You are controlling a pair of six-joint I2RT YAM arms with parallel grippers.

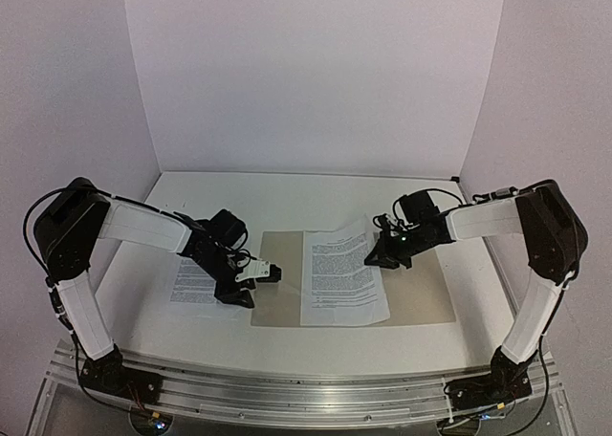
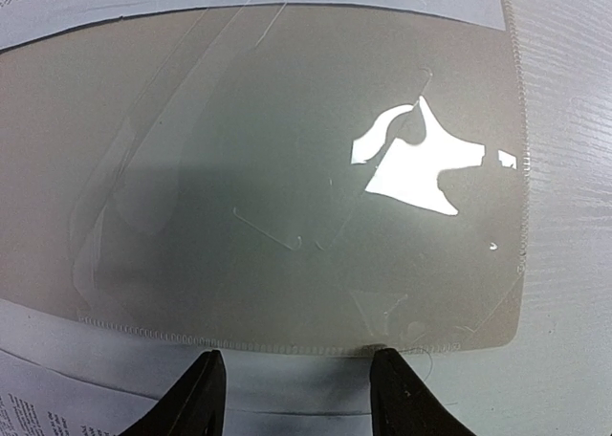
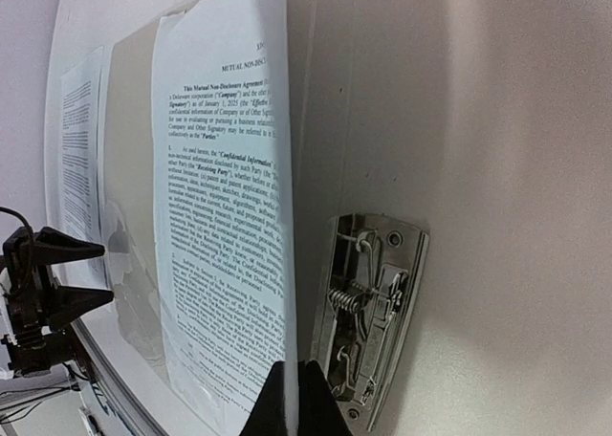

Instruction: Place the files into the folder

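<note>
The beige folder [image 1: 421,288] lies open and flat on the table. One printed sheet of the files [image 1: 339,278] rests across its middle. My right gripper [image 1: 375,257] is shut on that sheet's right edge, which is lifted a little. The right wrist view shows the pinched sheet [image 3: 225,226] just left of the metal clip [image 3: 373,321], with the gripper [image 3: 292,398] closed on the paper. A second sheet [image 1: 196,283] lies left of the folder, partly under my left arm. My left gripper [image 1: 271,275] rests open at the folder's left edge [image 2: 239,168], its fingers [image 2: 196,398] empty.
White walls enclose the table at the back and both sides. A clear plastic pocket [image 2: 411,159] covers the folder's left cover and glares under the light. A metal rail [image 1: 306,393] runs along the near edge by the arm bases.
</note>
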